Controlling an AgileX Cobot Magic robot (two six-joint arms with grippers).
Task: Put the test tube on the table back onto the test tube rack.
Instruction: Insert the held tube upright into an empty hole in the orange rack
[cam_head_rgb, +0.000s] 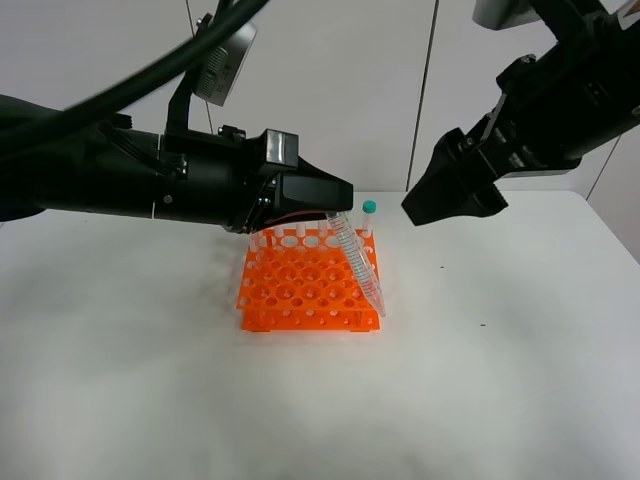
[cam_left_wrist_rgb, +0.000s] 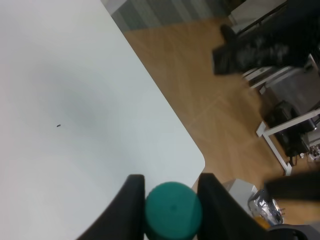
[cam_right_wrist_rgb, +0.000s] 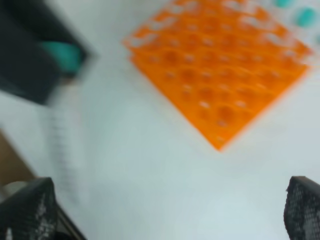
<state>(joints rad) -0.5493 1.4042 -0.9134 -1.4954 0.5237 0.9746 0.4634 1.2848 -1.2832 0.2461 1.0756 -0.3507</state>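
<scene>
My left gripper (cam_head_rgb: 338, 206) is shut on the teal cap (cam_left_wrist_rgb: 173, 210) of the test tube (cam_head_rgb: 360, 265). The clear tube slants down over the orange test tube rack (cam_head_rgb: 300, 288), with its pointed tip near the rack's front right corner. Whether the tip sits in a hole cannot be told. In the left wrist view the cap sits between the two black fingers (cam_left_wrist_rgb: 131, 205). My right gripper (cam_head_rgb: 447, 205) is open and empty, raised above the table to the right of the rack. The blurred right wrist view shows the rack (cam_right_wrist_rgb: 220, 65) and the held cap (cam_right_wrist_rgb: 62, 56).
The rack stands in the middle of the white table (cam_head_rgb: 150, 380). Another teal-capped tube (cam_head_rgb: 369, 212) stands at the rack's back right, with several clear tubes along its back row. The table edge and wooden floor (cam_left_wrist_rgb: 200, 75) show in the left wrist view.
</scene>
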